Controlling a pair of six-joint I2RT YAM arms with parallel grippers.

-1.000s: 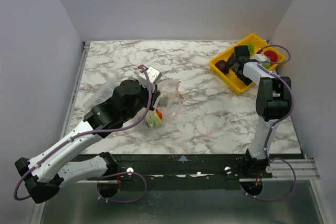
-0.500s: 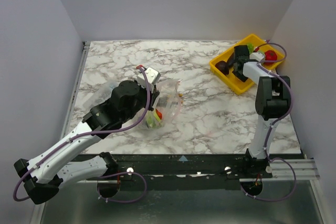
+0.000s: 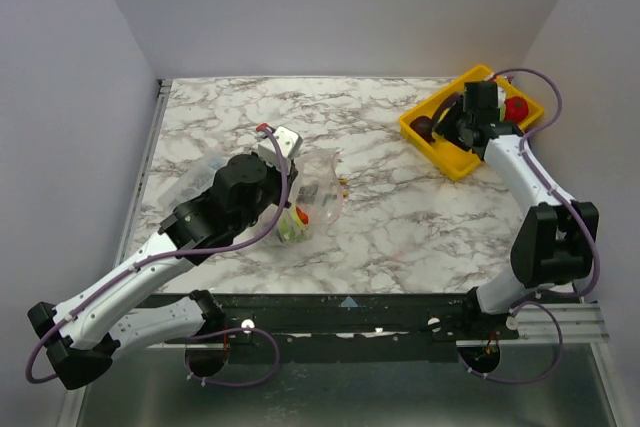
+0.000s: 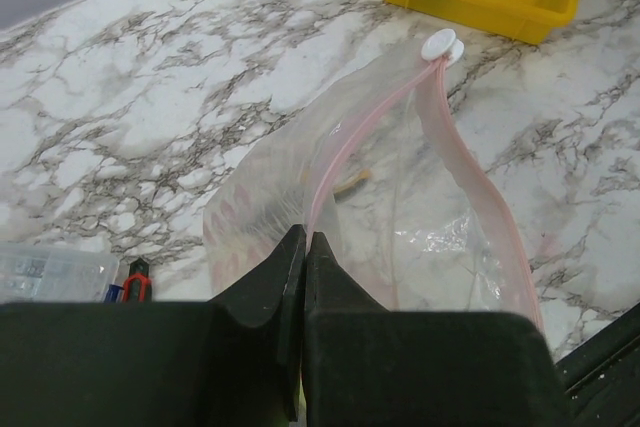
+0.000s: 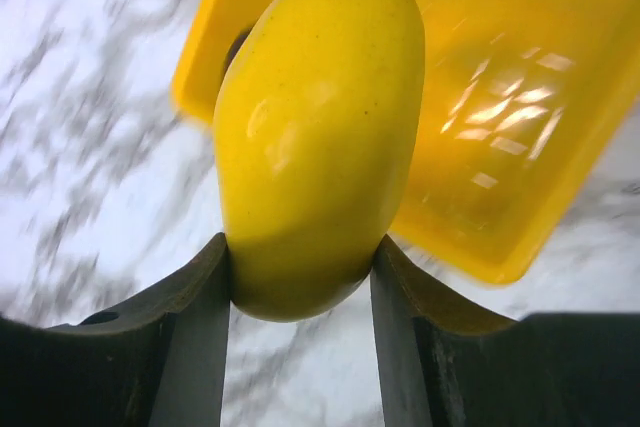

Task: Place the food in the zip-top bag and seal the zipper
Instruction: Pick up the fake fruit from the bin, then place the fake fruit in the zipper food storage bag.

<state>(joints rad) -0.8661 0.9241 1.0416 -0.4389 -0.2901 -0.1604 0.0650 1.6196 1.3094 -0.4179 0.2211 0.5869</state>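
Likely carrying the lemon across to the bag.
Right end effector (image 5: 300, 267) is clamping the lemon (image 5: 320, 127) just over the yellow tray (image 5: 500, 97); left end effector (image 4: 303, 247) is pinching the pink zipper (image 4: 340, 162), propping the bag (image 4: 400, 197) open mid-table (image 3: 400, 217). Wisest: travelling high, lowering straight into the mouth, releasing only once inside.

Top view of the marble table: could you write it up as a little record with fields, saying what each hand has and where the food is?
left hand: shut on the mouth edge of the clear floppy plastic zip-top bag
pink zipper strip: sides apart, mouth open
in bag: green and red toy food
right hand: shut on a smooth yellow toy lemon, over the yellow plastic tray
in tray: red round toy fruit, dark purple piece
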